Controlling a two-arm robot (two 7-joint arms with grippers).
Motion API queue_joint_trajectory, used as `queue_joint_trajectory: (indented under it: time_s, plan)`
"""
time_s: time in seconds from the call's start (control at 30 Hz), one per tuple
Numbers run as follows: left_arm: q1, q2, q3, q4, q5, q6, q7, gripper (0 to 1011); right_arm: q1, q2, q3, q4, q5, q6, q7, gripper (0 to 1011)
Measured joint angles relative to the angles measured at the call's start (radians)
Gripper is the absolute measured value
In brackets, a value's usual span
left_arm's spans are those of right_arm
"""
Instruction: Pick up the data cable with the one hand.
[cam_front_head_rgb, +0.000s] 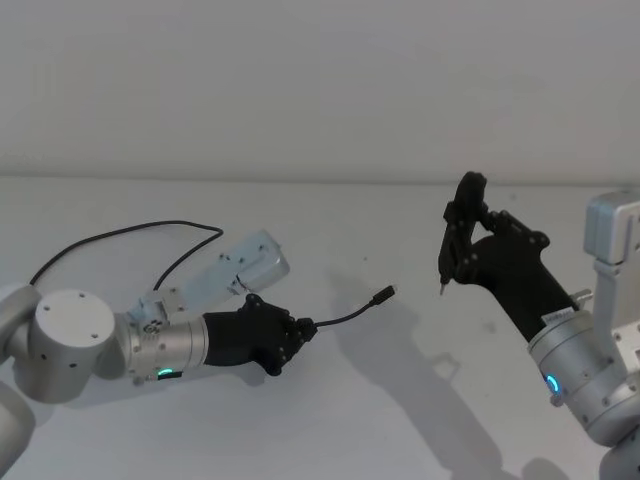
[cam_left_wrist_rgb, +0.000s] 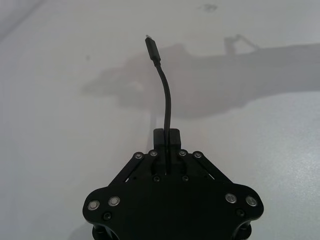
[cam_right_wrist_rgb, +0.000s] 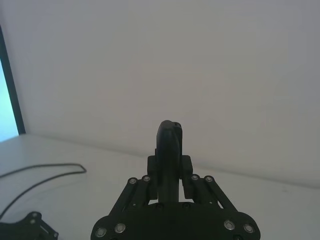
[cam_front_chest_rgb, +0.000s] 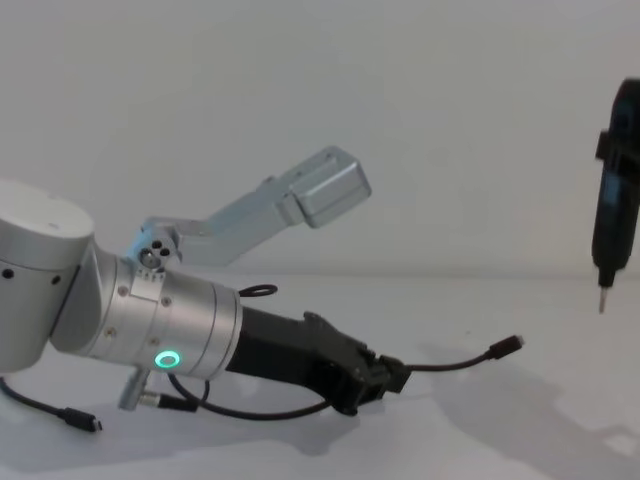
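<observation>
White table (cam_front_head_rgb: 400, 420); left gripper (cam_front_head_rgb: 304, 328) clenched on data cable (cam_front_head_rgb: 350, 317), plug (cam_front_head_rgb: 384, 294) ahead; right gripper (cam_right_wrist_rgb: 169, 170) clasping tool (cam_front_head_rgb: 456, 235).

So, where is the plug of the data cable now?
In the head view, the plug is near the middle, sticking out just ahead of the left gripper, whose jaws are shut on the data cable.

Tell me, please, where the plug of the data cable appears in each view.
Head view: plug near centre, right of the left gripper.
Left wrist view: plug at top centre, beyond the left gripper.
Right wrist view: not in it; right gripper holds a black tool.
Chest view: plug right of centre.
Shared landmark: left gripper, shut on the data cable.
</observation>
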Motion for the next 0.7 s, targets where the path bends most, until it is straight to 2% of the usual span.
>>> queue_joint_trajectory:
  time_s: [0.3,0.7]
  plan:
    - [-0.002,0.023,0.001,-0.045,0.016,-0.068,-0.031,54,0.009,-0.01,0.024,-0.02,0.025,-0.014,0.015,275]
    - [-0.002,0.036,0.001,-0.072,0.022,-0.101,-0.048,54,0.03,-0.03,0.036,-0.004,0.048,-0.018,0.037,274]
